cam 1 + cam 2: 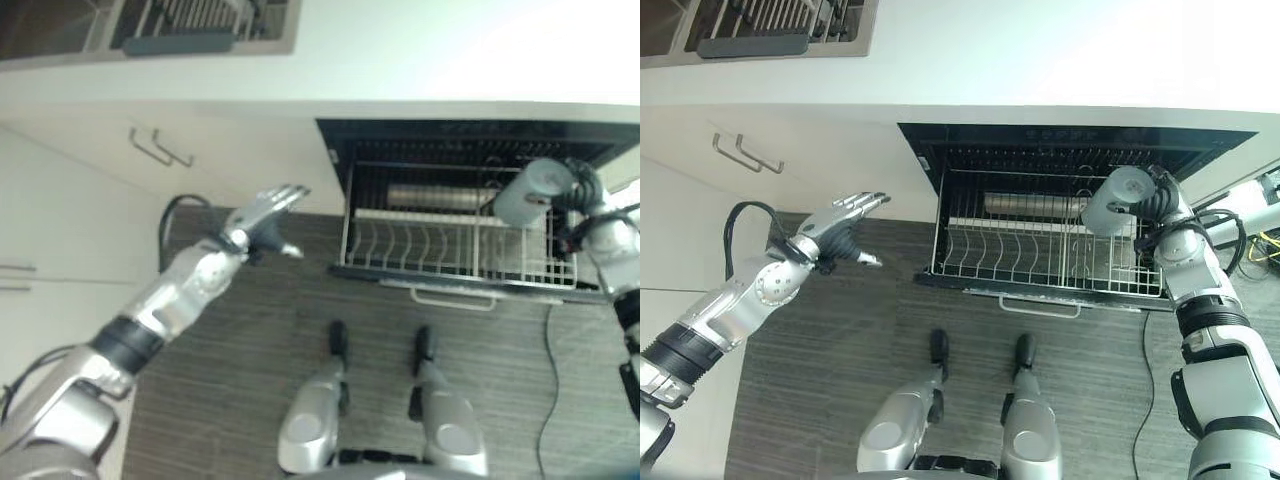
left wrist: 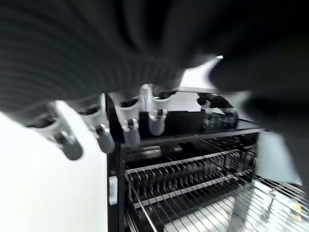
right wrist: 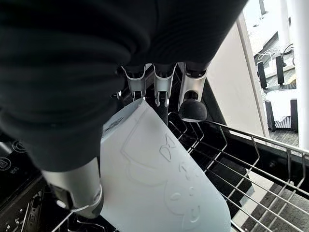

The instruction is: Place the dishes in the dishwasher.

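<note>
Risk, as a judgement: the cup (image 1: pixel 1118 214) is tilted above the rack (image 1: pixel 1040 262), so a loosened grip would drop it onto the wires, where it could tip or roll. Right hand (image 1: pixel 1160 203) curls fingers and thumb round the cup. Left hand (image 1: pixel 840 232) hangs spread, well apart, holding nothing.

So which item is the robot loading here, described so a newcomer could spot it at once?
Find the pulled-out wire dishwasher rack under the white counter. Above the rack's right end, the right hand grips a pale grey cup, tilted, with raised shapes moulded into its side. It is held in the air, unlike the metal item lying deeper inside.
</note>
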